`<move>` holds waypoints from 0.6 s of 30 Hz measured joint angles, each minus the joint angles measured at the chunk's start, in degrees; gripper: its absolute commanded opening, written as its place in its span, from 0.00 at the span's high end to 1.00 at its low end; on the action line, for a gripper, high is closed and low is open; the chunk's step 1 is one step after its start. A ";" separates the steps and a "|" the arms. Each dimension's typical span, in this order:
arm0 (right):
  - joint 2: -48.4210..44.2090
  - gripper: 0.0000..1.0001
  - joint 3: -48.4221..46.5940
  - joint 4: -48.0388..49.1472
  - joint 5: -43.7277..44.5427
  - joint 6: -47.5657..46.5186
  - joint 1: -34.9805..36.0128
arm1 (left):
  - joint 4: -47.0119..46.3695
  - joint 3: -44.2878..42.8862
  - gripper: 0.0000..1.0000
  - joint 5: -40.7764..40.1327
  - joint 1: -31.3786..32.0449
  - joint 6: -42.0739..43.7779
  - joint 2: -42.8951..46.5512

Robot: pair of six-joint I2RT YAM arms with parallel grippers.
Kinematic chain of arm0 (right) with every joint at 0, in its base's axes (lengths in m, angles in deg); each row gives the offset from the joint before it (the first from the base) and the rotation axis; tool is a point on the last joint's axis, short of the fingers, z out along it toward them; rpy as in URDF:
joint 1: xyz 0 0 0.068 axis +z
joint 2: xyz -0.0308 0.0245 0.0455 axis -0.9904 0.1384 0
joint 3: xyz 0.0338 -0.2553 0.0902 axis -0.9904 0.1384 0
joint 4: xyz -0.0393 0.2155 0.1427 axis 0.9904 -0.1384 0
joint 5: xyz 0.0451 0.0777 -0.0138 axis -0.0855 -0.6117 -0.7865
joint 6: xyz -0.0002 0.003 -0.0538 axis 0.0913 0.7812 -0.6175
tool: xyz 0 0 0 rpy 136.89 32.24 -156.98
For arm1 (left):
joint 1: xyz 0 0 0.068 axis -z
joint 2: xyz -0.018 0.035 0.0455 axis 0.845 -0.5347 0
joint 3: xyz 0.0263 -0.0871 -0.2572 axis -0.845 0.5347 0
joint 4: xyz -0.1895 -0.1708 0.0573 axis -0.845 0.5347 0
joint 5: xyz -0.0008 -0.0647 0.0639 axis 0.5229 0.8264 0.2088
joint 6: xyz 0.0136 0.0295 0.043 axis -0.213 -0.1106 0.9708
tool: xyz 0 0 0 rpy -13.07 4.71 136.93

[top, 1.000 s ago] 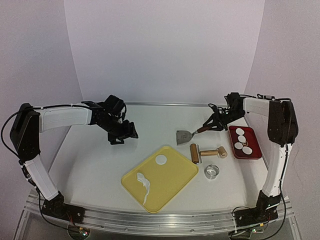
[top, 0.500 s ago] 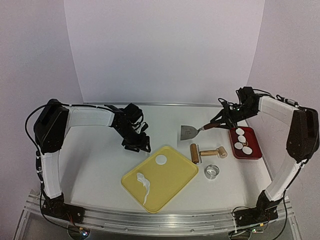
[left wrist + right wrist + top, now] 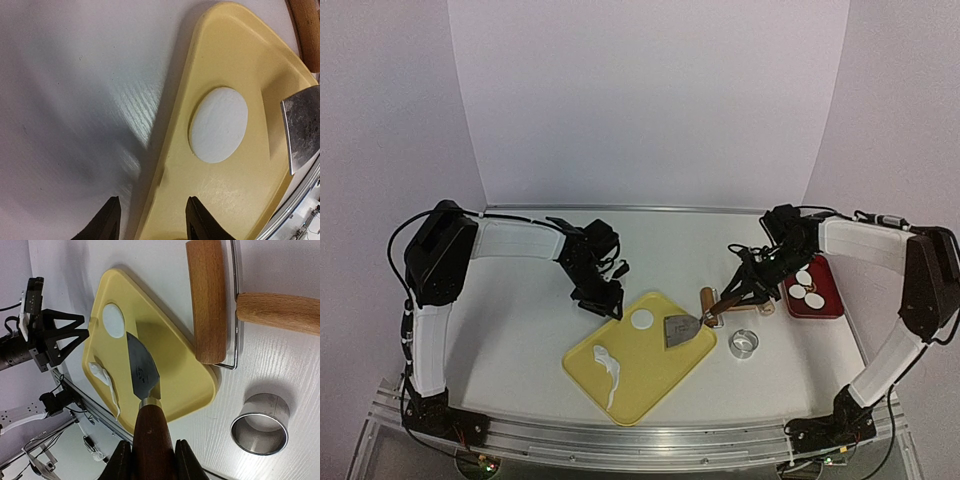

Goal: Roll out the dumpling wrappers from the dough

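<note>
One dumpling wrapper (image 3: 642, 319), a white round disc, lies at the far corner of the yellow tray (image 3: 630, 385). It also shows in the left wrist view (image 3: 218, 125) and the right wrist view (image 3: 113, 320). A thin irregular dough scrap (image 3: 608, 368) lies at the tray's near left. My right gripper (image 3: 735, 290) is shut on the wooden handle of a metal scraper (image 3: 141, 367). The blade (image 3: 680, 327) rests over the tray, right of the disc. My left gripper (image 3: 610, 300) is open and empty, its jaws straddling the tray's far-left rim (image 3: 165, 165).
A red tray (image 3: 832, 290) at the right holds several white discs. A wooden rolling pin (image 3: 207, 300) lies just behind the yellow tray's right corner. A metal ring cutter (image 3: 744, 344) stands on the table right of the tray.
My right gripper has carried the scraper from behind the rolling pin forward and left onto the yellow tray. My left gripper has moved right and nearer, up to the tray's far-left rim.
</note>
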 measured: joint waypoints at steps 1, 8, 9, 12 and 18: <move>0.00 1.00 0.07 0.25 1.05 0.49 0.27 | -0.03 0.00 0.57 0.00 0.00 0.41 0.00; 1.02 1.00 0.17 2.81 5.68 1.84 0.75 | -0.37 0.09 0.68 1.02 0.10 2.84 -0.16; 1.34 1.00 0.16 3.33 5.73 1.82 0.97 | -0.40 0.09 0.71 1.04 0.17 3.18 -0.39; 2.28 1.00 -0.16 4.67 6.21 1.83 2.27 | -0.61 0.09 0.81 0.95 0.38 4.02 -1.54; 3.73 1.00 -1.77 6.44 8.22 2.61 4.73 | -0.74 0.07 0.95 -1.07 0.65 4.80 -2.19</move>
